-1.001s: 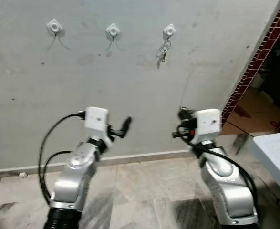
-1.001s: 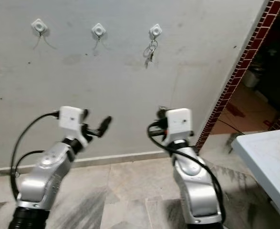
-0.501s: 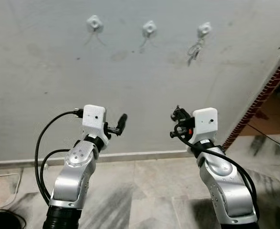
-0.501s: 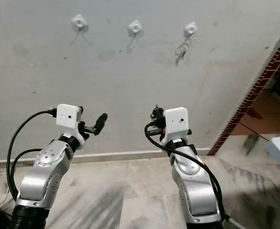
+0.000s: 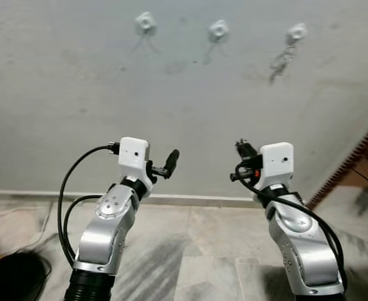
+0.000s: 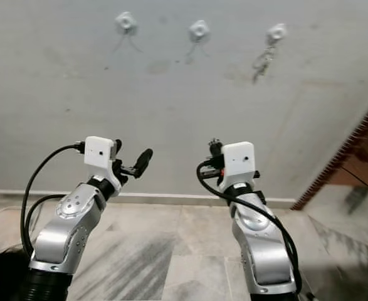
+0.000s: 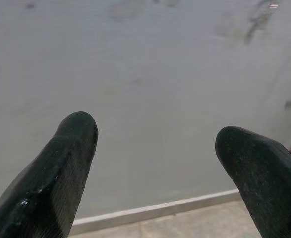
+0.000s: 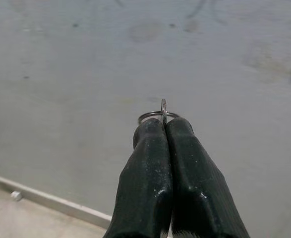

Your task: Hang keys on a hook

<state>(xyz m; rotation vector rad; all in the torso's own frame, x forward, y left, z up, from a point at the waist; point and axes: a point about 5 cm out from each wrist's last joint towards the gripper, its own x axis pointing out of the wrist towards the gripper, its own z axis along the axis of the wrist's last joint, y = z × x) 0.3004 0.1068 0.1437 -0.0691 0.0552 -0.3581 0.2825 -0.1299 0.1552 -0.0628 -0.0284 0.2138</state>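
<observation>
Grey plaster wall [image 5: 108, 94] with three white hooks [image 5: 219, 29]; right gripper [image 8: 164, 130] pinching silver key ring [image 8: 157, 115]; left gripper [image 7: 155, 148] spread.

Pale grey wall [image 5: 171, 106], three white hooks [image 5: 219, 29] high on it; black fingers [image 8: 155, 173] pinching silver key ring [image 8: 157, 115]; streaked grey floor tiles [image 5: 190, 251] below wall.

Open air lies between my two raised hands and the bare grey plaster wall [image 5: 171, 106] ahead. High on it, the left white wall hook [image 5: 145, 22] and the middle white wall hook [image 5: 218, 29] hang free; the right white wall hook [image 5: 296, 31] already carries a bunch of metal keys [image 5: 281, 59]. A red brick doorway edge [image 5: 353, 164] bounds my right.
</observation>
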